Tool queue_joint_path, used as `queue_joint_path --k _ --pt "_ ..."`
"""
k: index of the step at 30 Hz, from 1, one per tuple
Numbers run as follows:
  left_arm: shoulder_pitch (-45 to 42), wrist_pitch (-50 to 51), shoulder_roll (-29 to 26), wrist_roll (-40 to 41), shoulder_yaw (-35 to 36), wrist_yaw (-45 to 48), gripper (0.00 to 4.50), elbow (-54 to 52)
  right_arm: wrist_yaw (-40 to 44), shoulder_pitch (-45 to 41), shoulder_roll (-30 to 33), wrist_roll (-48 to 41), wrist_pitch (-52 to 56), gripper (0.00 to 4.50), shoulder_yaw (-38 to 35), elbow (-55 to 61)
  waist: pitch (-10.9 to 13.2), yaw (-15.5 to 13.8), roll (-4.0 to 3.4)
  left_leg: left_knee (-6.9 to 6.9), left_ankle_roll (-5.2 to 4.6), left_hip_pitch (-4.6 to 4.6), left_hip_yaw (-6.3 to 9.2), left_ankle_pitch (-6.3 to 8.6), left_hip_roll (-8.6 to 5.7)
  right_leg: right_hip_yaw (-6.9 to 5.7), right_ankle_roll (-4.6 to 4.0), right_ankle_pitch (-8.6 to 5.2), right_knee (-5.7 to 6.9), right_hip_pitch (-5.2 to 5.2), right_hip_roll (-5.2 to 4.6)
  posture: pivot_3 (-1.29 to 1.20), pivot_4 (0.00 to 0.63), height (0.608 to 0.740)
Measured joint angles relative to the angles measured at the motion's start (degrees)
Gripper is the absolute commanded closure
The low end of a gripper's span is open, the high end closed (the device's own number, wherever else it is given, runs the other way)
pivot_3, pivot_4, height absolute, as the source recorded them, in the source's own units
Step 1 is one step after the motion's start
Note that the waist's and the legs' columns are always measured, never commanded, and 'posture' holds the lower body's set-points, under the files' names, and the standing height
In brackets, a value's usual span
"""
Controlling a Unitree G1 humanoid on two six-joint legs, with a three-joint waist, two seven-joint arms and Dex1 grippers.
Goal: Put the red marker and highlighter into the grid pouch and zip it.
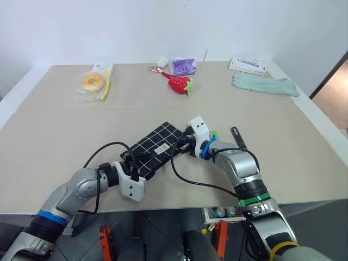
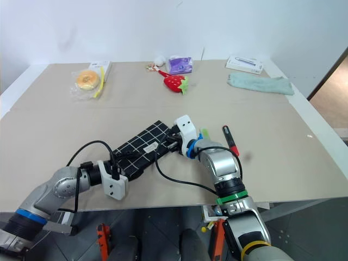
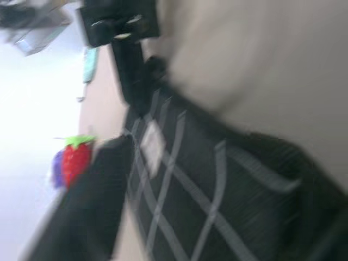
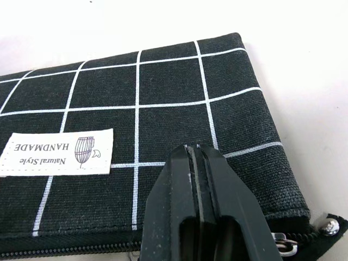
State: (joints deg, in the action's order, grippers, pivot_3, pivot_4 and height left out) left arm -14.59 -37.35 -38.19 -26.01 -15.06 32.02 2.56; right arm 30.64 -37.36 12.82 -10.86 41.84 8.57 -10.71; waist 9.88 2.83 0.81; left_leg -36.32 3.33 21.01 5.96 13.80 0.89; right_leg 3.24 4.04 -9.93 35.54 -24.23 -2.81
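Observation:
The grid pouch (image 1: 157, 142), black with white lines and a white label, lies flat and slanted on the table's near middle. My right gripper (image 4: 194, 157) is shut, its tips resting over the pouch's right end beside the zipper's metal slider (image 4: 283, 246); nothing shows between them. My left gripper (image 1: 132, 161) is at the pouch's near left end. The red marker (image 1: 238, 138) lies on the table just right of my right wrist. A bit of the lime-green highlighter (image 1: 213, 133) peeks out behind that wrist, mostly hidden.
Along the table's far side lie a bagged doughnut (image 1: 93, 81), a red strawberry toy (image 1: 181, 84), a purple packet (image 1: 182, 66), a white box (image 1: 248, 66) and a teal cloth (image 1: 265, 85). The table's front edge (image 1: 163, 206) runs just below my arms.

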Motion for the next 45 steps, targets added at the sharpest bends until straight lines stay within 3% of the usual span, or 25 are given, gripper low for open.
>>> queue_joint_path --k 4,19,20,23,28,33,41,45 --pt "-0.13 0.65 0.17 0.36 0.18 0.01 4.33 -0.91 0.02 -0.01 -0.04 0.02 0.02 4.5 0.02 -0.02 -0.02 0.0 -0.03 0.0 0.0 0.01 0.01 0.0 0.05 0.0 -0.02 -0.01 0.0 -0.01 0.06 0.0 0.15 0.74" --pt "-0.21 2.51 0.07 2.43 0.23 0.47 4.43 -1.05 2.1 3.68 0.33 -1.36 -5.01 4.5 -0.71 3.33 -0.02 0.0 -0.13 0.04 -0.01 0.09 0.02 0.01 0.05 0.0 -0.07 -0.05 0.0 -0.11 0.07 0.0 0.15 0.74" --pt "-0.18 2.72 0.1 2.75 0.25 0.48 4.5 -1.05 3.14 4.46 0.64 -2.43 -5.25 3.84 -1.11 4.98 0.01 0.0 -0.16 0.04 -0.01 0.11 0.02 0.01 0.04 0.01 -0.07 -0.05 0.0 -0.12 0.07 0.0 0.15 0.74" --pt "0.11 2.9 0.15 3.81 0.31 0.46 4.5 -1.01 6.67 5.66 4.47 -6.51 -3.77 2.58 -3.87 11.98 0.03 -0.09 -0.18 0.03 -0.01 0.16 0.04 0.01 0.02 0.02 -0.05 -0.05 -0.02 -0.14 0.06 0.0 0.15 0.74" --pt "0.42 2.71 -0.39 4.4 0.35 0.58 4.5 -1.0 7.44 7.32 12.34 -7.29 -1.95 0.03 -7.88 16.17 0.03 -0.09 -0.16 0.09 -0.02 0.14 0.04 0.02 0.05 0.0 -0.36 -0.26 -0.04 -0.14 0.08 0.0 0.15 0.74" --pt "0.4 2.71 -0.65 4.72 0.26 1.06 4.5 -1.04 6.25 8.08 14.07 -5.09 -0.3 0.03 -6.42 13.45 0.04 0.21 -0.18 0.12 -0.03 0.12 0.03 0.02 0.07 0.02 -0.39 -0.27 -0.03 -0.17 0.12 0.0 0.15 0.74" --pt "0.03 2.44 -0.62 4.71 0.24 1.05 4.5 -1.03 3.95 4.95 11.15 -3.12 2.61 0.03 -1.8 10.54 0.05 0.0 -0.15 0.12 -0.02 0.16 0.03 0.02 0.06 0.04 -0.38 -0.27 -0.04 -0.17 0.12 0.0 0.15 0.74" --pt "0.04 2.43 -0.61 4.71 0.24 1.04 4.5 -1.03 2.87 4.1 10.28 -1.96 3.0 1.88 -1.13 7.49 0.05 -0.02 -0.15 0.13 -0.04 0.17 0.04 0.03 0.06 0.03 -0.35 -0.28 -0.04 -0.18 0.12 0.0 0.15 0.74"
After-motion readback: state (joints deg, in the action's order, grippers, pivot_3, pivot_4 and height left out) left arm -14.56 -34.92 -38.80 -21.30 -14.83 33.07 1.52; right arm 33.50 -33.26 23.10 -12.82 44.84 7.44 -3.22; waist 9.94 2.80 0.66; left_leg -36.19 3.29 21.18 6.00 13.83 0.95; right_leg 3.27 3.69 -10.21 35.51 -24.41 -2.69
